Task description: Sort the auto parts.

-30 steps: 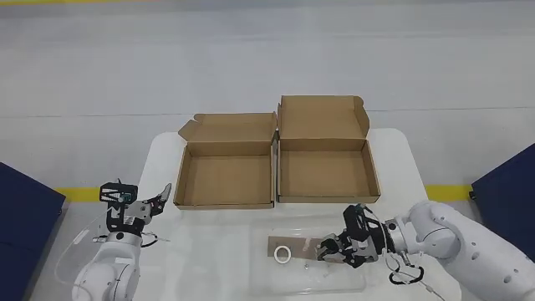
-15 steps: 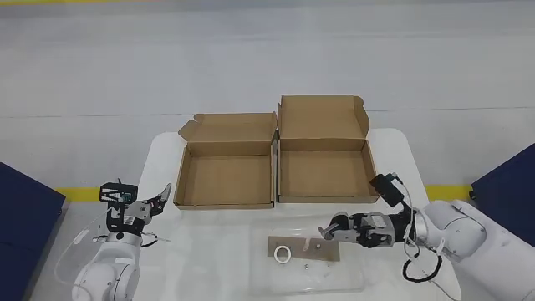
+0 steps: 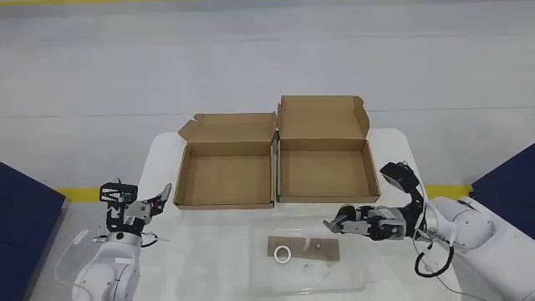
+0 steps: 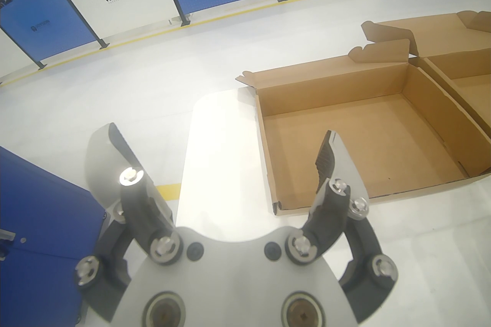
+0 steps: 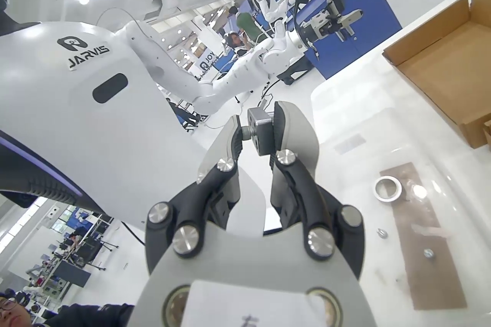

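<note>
My right gripper point(image 5: 256, 127) is shut on a small grey metal block with a stud point(image 5: 261, 141). In the top view this gripper point(image 3: 333, 224) hangs well above the table, in front of the right cardboard box point(image 3: 326, 199) and behind the brown strip point(image 3: 311, 249). A white ring point(image 3: 282, 255) and two small nuts point(image 5: 381, 233) lie on or beside that strip. My left gripper point(image 4: 222, 152) stands open with nothing in it at the table's front left, near the left cardboard box point(image 3: 224, 204).
Both boxes are open-topped with nothing inside, side by side at the back of the white table point(image 3: 209, 242). The brown strip lies in a clear shallow tray point(image 3: 351, 283) at the front centre. Blue cabinets stand beside the table.
My right gripper has lifted off the brown strip with the metal block and drawn back toward the right box, its wrist turning. The left arm has kept still.
</note>
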Action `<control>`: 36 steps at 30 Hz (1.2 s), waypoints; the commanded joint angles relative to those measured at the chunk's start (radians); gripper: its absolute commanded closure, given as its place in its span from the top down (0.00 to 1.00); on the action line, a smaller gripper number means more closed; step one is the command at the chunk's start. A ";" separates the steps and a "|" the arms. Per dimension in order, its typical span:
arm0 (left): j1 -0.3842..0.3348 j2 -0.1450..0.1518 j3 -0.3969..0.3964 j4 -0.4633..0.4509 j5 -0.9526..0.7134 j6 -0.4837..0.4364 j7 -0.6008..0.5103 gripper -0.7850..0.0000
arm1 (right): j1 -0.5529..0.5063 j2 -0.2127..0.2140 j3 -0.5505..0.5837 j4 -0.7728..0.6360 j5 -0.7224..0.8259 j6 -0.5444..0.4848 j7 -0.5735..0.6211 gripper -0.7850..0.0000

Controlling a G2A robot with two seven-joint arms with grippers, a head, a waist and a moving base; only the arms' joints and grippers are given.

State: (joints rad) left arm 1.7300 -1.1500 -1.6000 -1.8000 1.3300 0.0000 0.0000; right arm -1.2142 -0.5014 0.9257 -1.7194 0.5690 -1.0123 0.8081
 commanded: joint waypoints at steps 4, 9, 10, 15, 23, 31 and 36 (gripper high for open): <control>0.000 0.000 0.000 0.000 0.000 0.000 0.000 1.00 | -0.018 -0.010 -0.019 -0.055 0.102 0.023 -0.008 0.00; 0.000 0.000 0.000 0.000 0.000 0.000 0.000 1.00 | -0.001 -0.012 -0.031 -0.117 0.332 0.109 0.109 0.00; 0.000 0.000 0.000 0.000 0.000 0.000 0.000 1.00 | 0.005 -0.014 -0.029 -0.131 0.387 0.131 0.130 0.00; 0.000 0.000 0.000 0.000 0.000 0.000 0.000 1.00 | 0.018 -0.025 0.004 -0.165 0.593 0.247 0.247 0.00; 0.000 0.000 0.000 0.000 0.000 0.000 0.000 1.00 | -0.021 -0.067 0.102 -0.183 0.827 0.398 0.398 0.00; 0.000 0.000 0.000 0.000 0.000 0.000 0.000 1.00 | -0.039 -0.084 0.130 -0.180 0.872 0.435 0.435 0.00; 0.000 0.000 0.000 0.000 0.000 0.000 0.000 1.00 | -0.040 -0.085 0.131 -0.180 0.872 0.438 0.427 0.00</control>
State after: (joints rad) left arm 1.7300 -1.1500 -1.6000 -1.8000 1.3300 0.0000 0.0000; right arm -1.2535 -0.5855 1.0560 -1.8990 1.4408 -0.5776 1.2426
